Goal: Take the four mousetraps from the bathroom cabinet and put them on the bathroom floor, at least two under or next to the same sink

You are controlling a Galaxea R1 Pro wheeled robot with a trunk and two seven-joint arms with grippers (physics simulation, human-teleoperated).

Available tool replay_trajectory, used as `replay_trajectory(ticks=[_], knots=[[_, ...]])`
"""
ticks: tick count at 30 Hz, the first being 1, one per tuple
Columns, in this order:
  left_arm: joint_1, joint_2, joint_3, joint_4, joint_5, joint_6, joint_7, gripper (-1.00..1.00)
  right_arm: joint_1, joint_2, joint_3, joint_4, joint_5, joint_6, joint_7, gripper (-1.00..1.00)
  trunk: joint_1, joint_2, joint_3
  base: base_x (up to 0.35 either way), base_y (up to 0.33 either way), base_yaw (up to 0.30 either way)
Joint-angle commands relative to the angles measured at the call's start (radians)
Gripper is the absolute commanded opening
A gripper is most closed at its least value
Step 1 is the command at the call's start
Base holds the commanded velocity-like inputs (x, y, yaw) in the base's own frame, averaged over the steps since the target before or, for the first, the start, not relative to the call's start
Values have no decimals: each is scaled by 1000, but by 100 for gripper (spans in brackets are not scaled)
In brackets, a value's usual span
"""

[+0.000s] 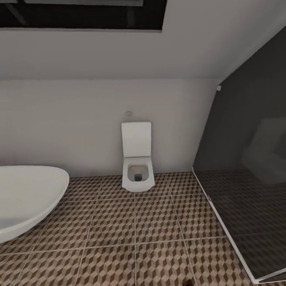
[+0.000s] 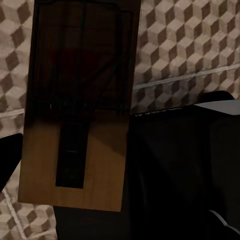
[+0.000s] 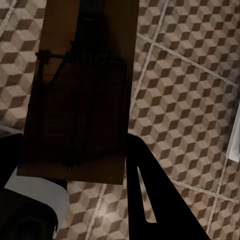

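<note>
Each wrist view looks down on one mousetrap held over the bathroom floor (image 1: 135, 222). In the left wrist view a brown wooden mousetrap (image 2: 75, 125) with a dark wire frame lies between the dark fingers of my left gripper (image 2: 70, 200), which is shut on it. In the right wrist view another mousetrap (image 3: 80, 100) sits the same way in my right gripper (image 3: 72, 170), above the cube-patterned floor (image 3: 190, 100). The cabinet and the sink are out of view.
A square white toilet (image 1: 137, 167) stands against the far wall. An oval white bathtub (image 1: 24, 198) fills the left side. A dark glass shower screen (image 1: 246, 190) closes off the right. Open tiles lie between them. My dark base (image 2: 180, 170) shows beside the left trap.
</note>
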Motion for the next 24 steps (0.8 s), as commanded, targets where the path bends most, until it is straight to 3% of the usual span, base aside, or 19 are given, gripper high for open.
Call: replay_trajectory(ticks=[1, 24], knots=[[-1, 1, -8, -1, 7, 2, -2, -100, 0, 0, 9, 0, -14, -4, 2, -100, 0, -1, -2, 0, 0, 284], [-1, 1, -8, 0, 7, -6, 0, -100, 0, 0, 10, 0, -12, -2, 2, -100, 0, -1, -2, 0, 0, 286]])
